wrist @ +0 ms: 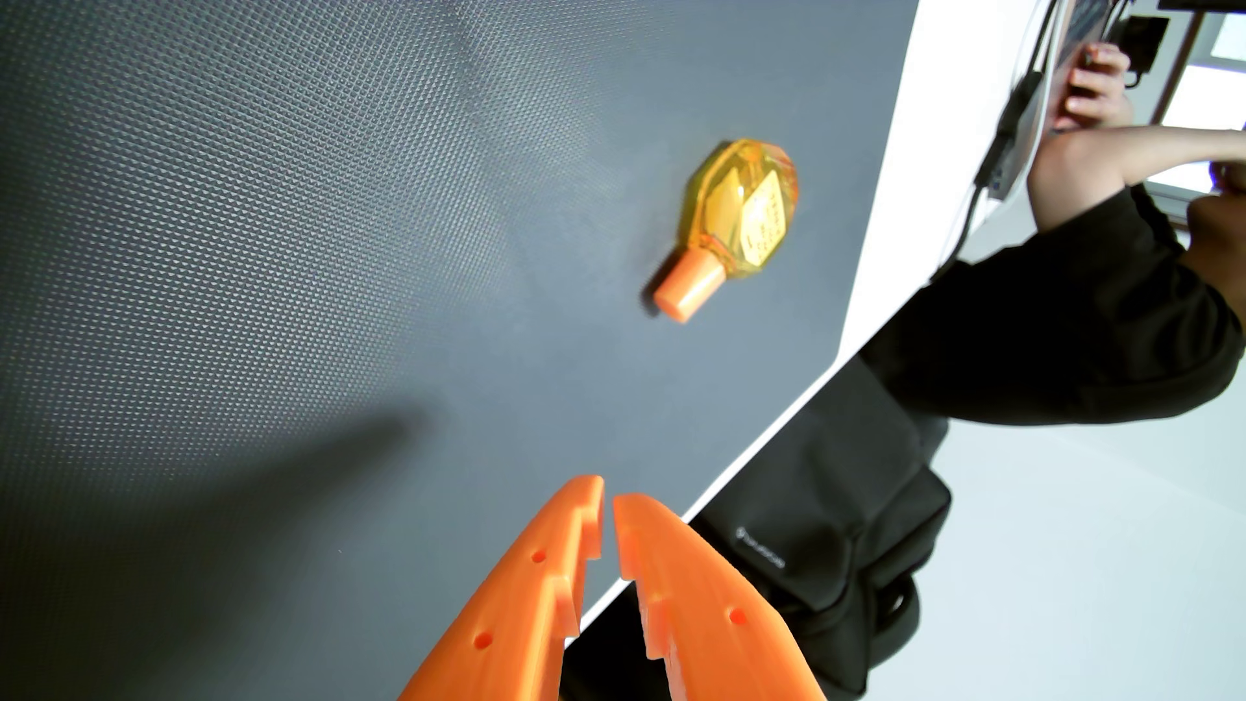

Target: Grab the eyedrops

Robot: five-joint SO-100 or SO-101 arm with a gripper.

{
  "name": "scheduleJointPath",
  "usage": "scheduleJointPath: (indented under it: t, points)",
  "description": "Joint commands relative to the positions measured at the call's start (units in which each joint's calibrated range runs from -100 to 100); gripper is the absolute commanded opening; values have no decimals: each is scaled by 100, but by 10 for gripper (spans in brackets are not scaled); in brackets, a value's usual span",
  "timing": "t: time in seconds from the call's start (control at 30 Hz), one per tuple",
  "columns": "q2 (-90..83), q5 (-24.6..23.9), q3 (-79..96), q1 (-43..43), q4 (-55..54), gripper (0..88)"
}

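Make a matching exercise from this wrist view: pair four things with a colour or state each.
Things:
1. eyedrops bottle
2. gripper
3. mat
4. bag

Descriptions:
A. black, on the floor beside the table
B. orange fingers, nearly closed, holding nothing
C. dark grey, textured
D. yellow with an orange cap, lying on its side

Pairs: 1-D, 2-B, 3-C, 4-A
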Motion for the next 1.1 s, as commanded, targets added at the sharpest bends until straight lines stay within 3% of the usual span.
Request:
scheduleJointPath:
  t: [0.0,1.07]
  points:
    - [-42,10,-25,-5,0,9]
    - [-42,-21,-25,120,0,9]
